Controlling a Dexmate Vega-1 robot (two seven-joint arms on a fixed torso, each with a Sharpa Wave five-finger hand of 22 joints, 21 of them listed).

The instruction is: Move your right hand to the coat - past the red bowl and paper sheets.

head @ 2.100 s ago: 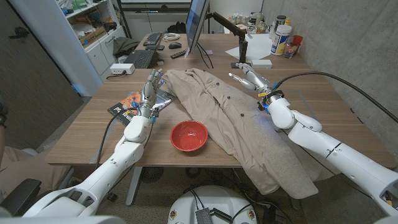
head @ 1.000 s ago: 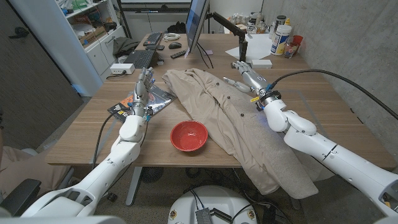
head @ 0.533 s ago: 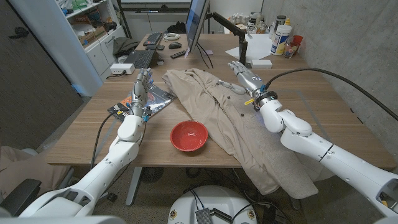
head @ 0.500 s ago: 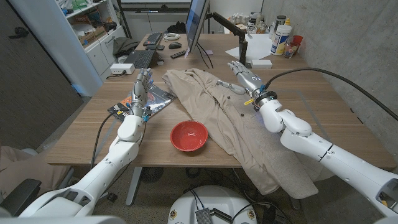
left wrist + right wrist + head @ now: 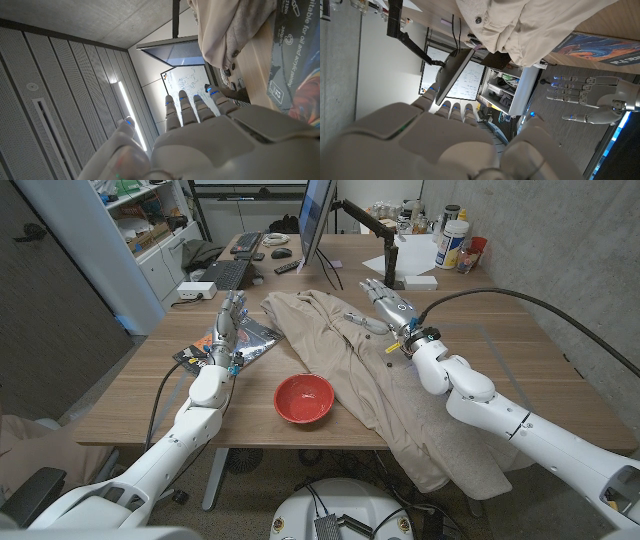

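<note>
Change: since the earliest frame the right hand point(image 5: 388, 302) has swung from the coat's right edge in over the cloth, toward the collar end; the left hand point(image 5: 226, 328) has drawn back from the coat's edge and now stands over the paper sheets.
Right hand: held open above the upper part of the coat, fingers straight and a little apart, holding nothing; in the right wrist view its palm point(image 5: 427, 150) fills the lower part, fingers reaching on.
Left hand: upright over the sheets with fingers spread and straight, gripping nothing; seen from behind in the left wrist view point(image 5: 200, 135) and from the front in the right wrist view point(image 5: 587, 102).
Coat: beige coat point(image 5: 400, 395) spread slantwise across the table's middle, collar toward the monitor, hem hanging over the near edge; dark buttons down its front. Its bunched collar end shows in both wrist views point(image 5: 225, 30) point(image 5: 520, 25).
Red bowl: red bowl point(image 5: 303, 397) on the table just beside the coat's left edge, nearer the robot than both hands.
Paper sheets: paper sheets point(image 5: 205, 345), a printed cover and a shiny piece, beside the coat's left shoulder, under the left hand.
Table: wooden table point(image 5: 140, 395); a monitor point(image 5: 316, 215), keyboard point(image 5: 225, 274) and bottles point(image 5: 452, 237) stand at the far side.
</note>
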